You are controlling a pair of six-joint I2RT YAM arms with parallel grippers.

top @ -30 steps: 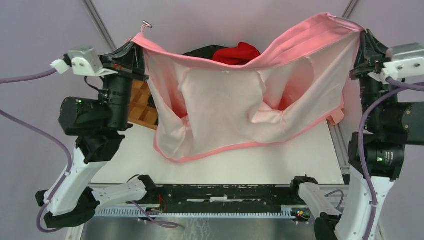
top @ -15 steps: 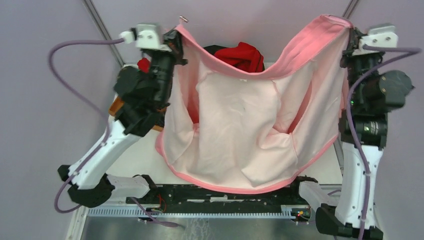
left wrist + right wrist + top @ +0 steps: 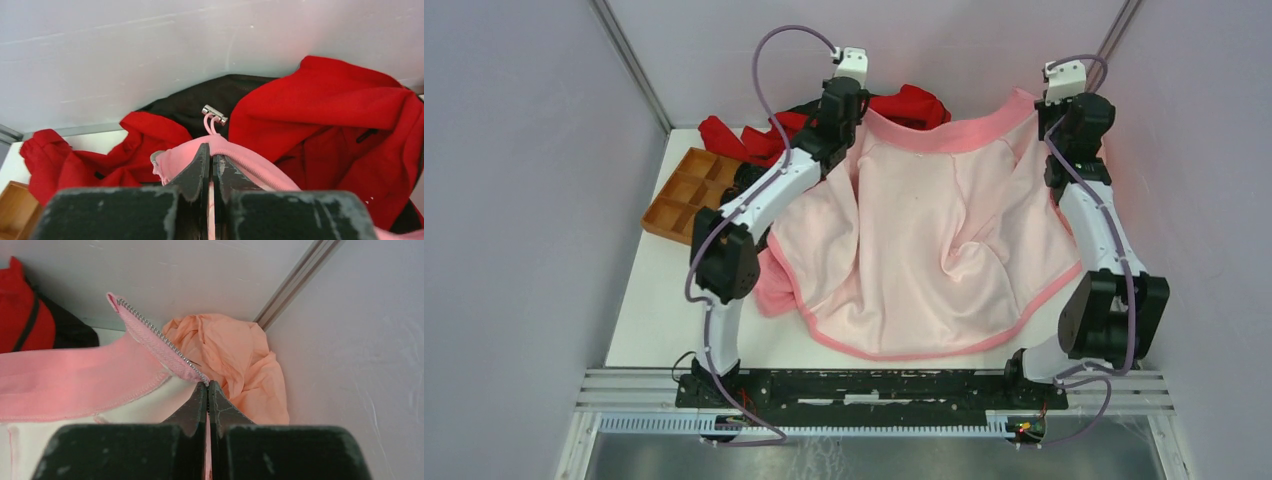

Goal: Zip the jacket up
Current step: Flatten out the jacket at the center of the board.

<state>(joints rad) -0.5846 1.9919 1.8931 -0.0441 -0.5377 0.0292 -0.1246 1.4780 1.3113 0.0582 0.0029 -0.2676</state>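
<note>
The jacket point(image 3: 924, 250), just lowered from mid-air, lies lining-up on the bench point(image 3: 664, 300); left hand point(image 3: 210, 150) and right hand point(image 3: 207, 386) stay clenched on its far corners, upper frame. The zipper point(image 3: 160, 337) is still unjoined.

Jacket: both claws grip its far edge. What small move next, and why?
Probably open the left claw and right claw: each pinches a corner of the jacket, zipper teeth show at the right one, and the front lies open.
</note>
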